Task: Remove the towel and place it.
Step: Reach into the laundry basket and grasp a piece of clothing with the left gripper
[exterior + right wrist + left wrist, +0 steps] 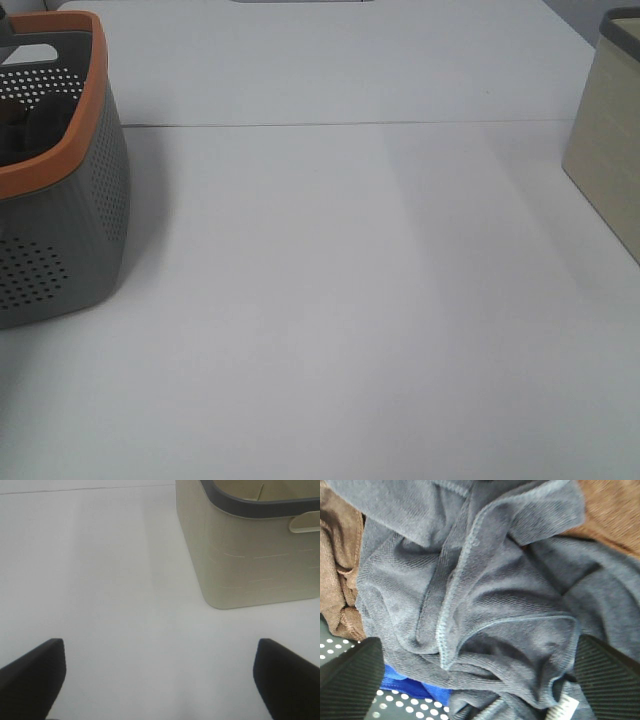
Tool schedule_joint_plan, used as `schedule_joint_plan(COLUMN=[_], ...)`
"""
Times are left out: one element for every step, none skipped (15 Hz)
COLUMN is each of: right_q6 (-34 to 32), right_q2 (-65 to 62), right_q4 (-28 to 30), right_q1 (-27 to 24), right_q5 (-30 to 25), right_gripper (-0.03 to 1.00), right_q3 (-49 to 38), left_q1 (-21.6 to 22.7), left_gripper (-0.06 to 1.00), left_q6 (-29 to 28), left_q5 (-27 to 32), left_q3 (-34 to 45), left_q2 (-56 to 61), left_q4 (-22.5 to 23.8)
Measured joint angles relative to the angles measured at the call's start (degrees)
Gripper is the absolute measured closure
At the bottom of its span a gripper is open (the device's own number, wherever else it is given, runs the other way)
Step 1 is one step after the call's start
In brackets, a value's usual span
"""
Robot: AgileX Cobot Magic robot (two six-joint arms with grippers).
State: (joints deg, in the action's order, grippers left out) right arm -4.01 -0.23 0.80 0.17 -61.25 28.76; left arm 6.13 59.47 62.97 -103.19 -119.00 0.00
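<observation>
The towel (490,605) is a dark charcoal-navy plush cloth, crumpled in folds, with a small white tag (566,709) at one corner. It fills the left wrist view, lying inside the grey basket with the orange rim (95,90). My left gripper (480,680) is open just above the towel, one finger on each side of a fold. In the exterior high view the towel and my right gripper are not visible. My right gripper (160,680) is open and empty above the bare white table (115,580).
A brown cloth (337,565) and a bright blue cloth (415,687) lie under the towel in the basket. A beige bin with a dark rim (610,140) stands at the table's right edge; it also shows in the right wrist view (250,555).
</observation>
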Motion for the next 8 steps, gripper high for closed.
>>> schedule_joint_plan(right_q6=[0.0, 0.0, 0.0, 0.0, 0.0, 0.0, 0.0, 0.0], right_q2=[0.0, 0.0, 0.0, 0.0, 0.0, 0.0, 0.0, 0.0], right_q4=[0.0, 0.0, 0.0, 0.0, 0.0, 0.0, -0.1, -0.1], right_q1=[0.0, 0.0, 0.0, 0.0, 0.0, 0.0, 0.0, 0.0], right_q5=[0.0, 0.0, 0.0, 0.0, 0.0, 0.0, 0.0, 0.0], right_gripper=[0.06, 0.06, 0.06, 0.06, 0.06, 0.06, 0.06, 0.06], right_q3=[0.0, 0.0, 0.0, 0.0, 0.0, 0.0, 0.0, 0.0], left_q1=[0.0, 0.2, 0.5, 0.6, 0.6, 0.6, 0.6, 0.6], left_gripper=[-0.01, 0.00, 0.02, 0.04, 0.07, 0.10, 0.13, 0.17], left_q6=[0.6, 0.9, 1.0, 1.0, 1.0, 1.3, 1.4, 1.5], left_q5=[-0.4, -1.2, -2.2, -3.0, -3.1, -3.2, -3.6, -3.8], left_q3=[-0.1, -0.2, -0.3, -0.3, -0.3, -0.3, -0.3, -0.3], left_q2=[-0.4, -1.1, -2.3, -3.6, -4.8, -5.8, -6.6, -7.4], left_q4=[0.6, 0.7, 0.7, 0.9, 1.2, 1.3, 1.1, 0.9])
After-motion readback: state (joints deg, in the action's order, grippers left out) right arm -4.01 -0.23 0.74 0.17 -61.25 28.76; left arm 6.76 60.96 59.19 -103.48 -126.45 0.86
